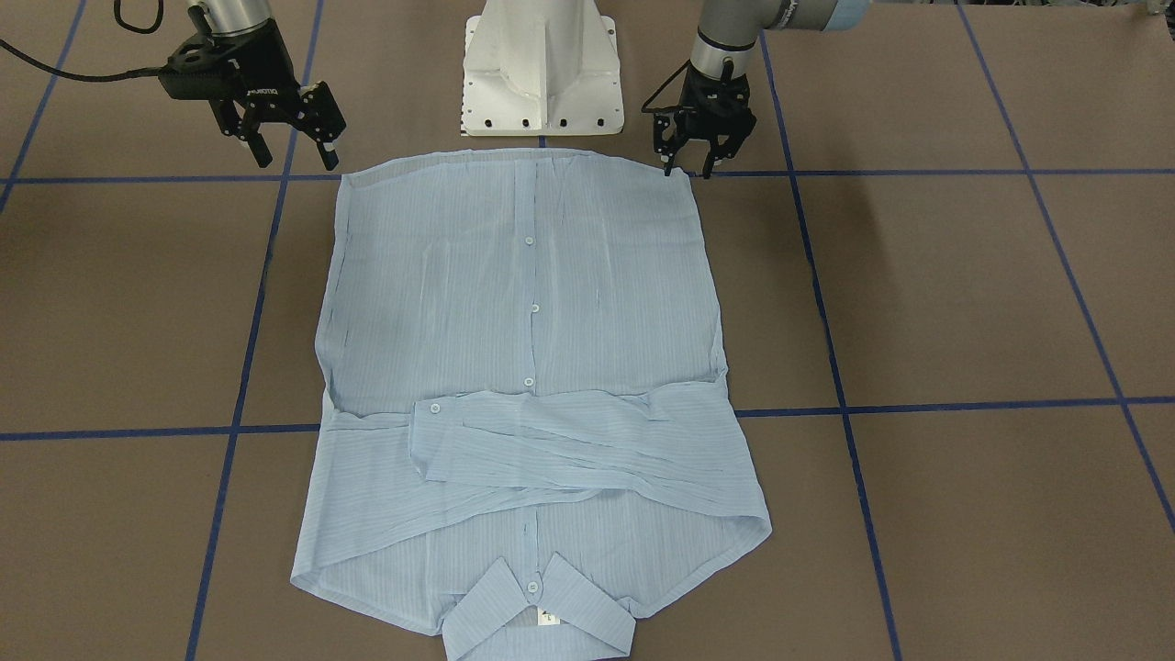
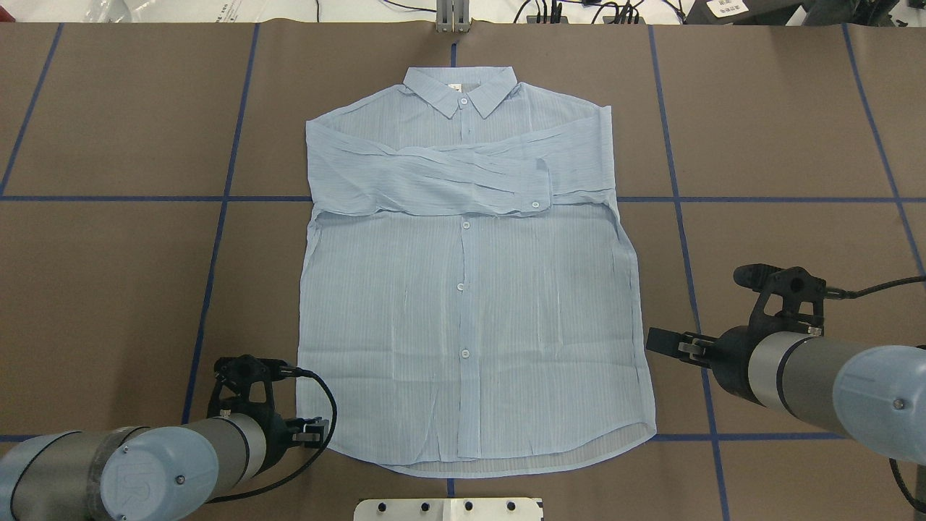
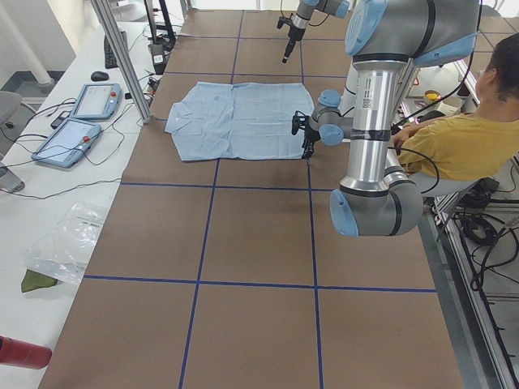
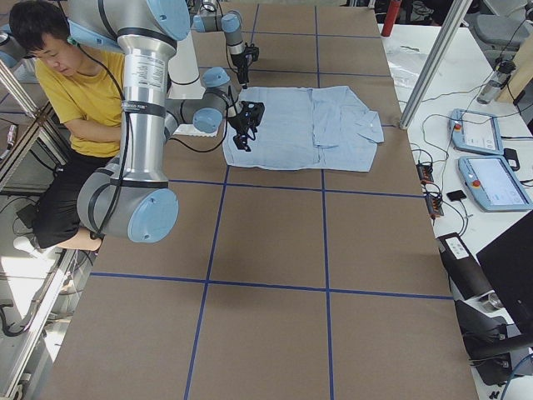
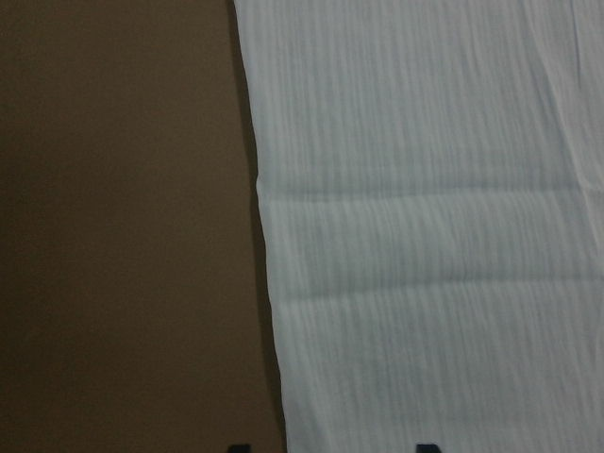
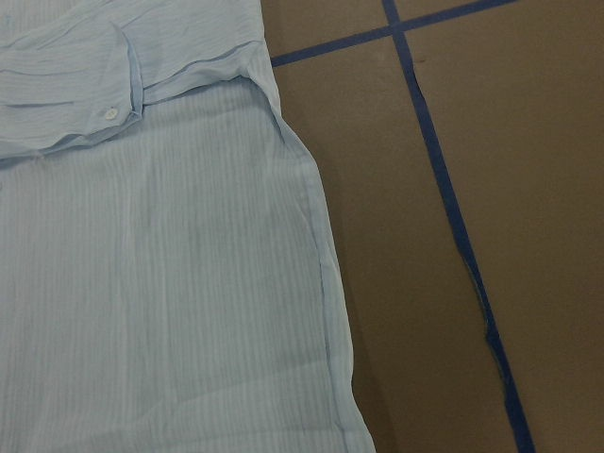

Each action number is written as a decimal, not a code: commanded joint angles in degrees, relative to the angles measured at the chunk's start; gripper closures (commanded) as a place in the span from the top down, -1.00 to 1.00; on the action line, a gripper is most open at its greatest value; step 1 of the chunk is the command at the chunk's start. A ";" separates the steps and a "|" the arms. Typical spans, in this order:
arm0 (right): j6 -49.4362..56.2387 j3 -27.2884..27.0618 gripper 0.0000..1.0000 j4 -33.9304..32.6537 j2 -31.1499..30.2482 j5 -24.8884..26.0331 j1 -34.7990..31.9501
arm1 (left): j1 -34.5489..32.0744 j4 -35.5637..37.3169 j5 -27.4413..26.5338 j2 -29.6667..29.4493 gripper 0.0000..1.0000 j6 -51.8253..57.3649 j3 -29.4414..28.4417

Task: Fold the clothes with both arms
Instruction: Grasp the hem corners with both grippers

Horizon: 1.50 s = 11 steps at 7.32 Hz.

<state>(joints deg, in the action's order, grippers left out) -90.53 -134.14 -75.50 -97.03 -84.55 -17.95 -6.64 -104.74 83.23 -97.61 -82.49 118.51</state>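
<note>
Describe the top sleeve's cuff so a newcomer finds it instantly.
On the brown table lies a pale-blue striped button-up shirt. Its sleeves are folded across the chest below the collar. The cuff ends the upper sleeve, carrying the only visible white button off the centre placket.

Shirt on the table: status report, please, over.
Left gripper open over shirt hem corner. Right gripper open, beside opposite corner. Shirt flat, sleeves folded across chest. Blue tape lines flat alongside.

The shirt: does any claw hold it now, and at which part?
Nothing is held. The left claw is open over a hem corner of the shirt; the right claw is open beside it.
</note>
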 commanded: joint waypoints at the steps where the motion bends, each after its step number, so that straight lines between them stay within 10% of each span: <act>1: 0.00 0.11 1.00 0.00 0.00 0.52 0.19 | 0.14 0.50 0.00 -1.35 0.29 -0.04 -1.26; 5: 0.00 0.55 1.00 0.00 0.00 0.88 0.37 | 0.31 0.41 0.00 -3.03 -0.14 0.05 -3.64; 7: 0.00 0.55 1.00 0.00 0.08 0.88 0.46 | -0.12 0.50 0.00 -2.76 -1.00 0.05 -2.50; 11: -1.49 0.81 1.00 0.26 0.00 1.66 2.12 | -0.21 2.79 0.09 -2.94 -1.00 0.31 0.58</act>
<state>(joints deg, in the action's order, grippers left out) -91.25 -133.42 -75.33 -97.02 -83.47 -16.72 -6.98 -102.69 83.25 -100.23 -82.21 118.62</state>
